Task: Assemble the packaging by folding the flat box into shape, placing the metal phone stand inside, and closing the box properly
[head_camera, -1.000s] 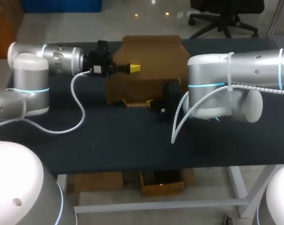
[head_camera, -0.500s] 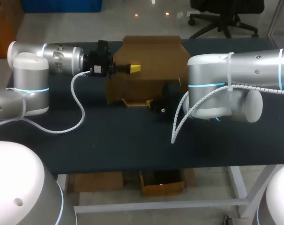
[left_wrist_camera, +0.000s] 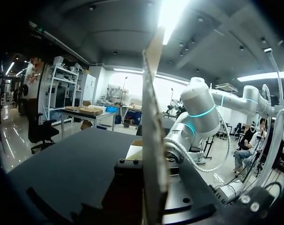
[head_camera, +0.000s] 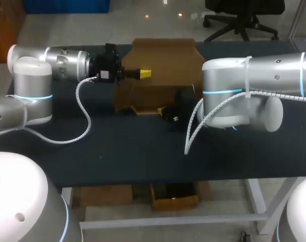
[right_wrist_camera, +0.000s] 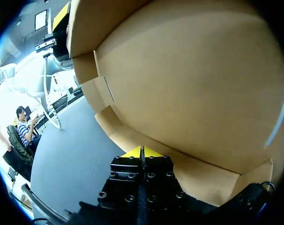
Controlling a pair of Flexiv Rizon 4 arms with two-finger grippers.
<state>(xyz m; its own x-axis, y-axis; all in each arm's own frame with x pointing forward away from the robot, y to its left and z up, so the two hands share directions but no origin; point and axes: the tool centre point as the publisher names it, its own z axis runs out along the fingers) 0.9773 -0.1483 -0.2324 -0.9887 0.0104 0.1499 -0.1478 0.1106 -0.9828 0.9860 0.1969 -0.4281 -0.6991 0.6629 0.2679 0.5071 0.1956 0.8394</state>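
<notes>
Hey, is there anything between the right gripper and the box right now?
Nothing visible. The right gripper, fingers together, is right up at the lower front flap of the box, with only bare cardboard ahead of it. The head view agrees: it sits at the box's near side with nothing between them.

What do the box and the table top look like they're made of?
The box looks like plain brown cardboard, matte, with creased flaps and raw cut edges. The table top looks dark and matte, perhaps a mat or laminate; unclear which.
</notes>
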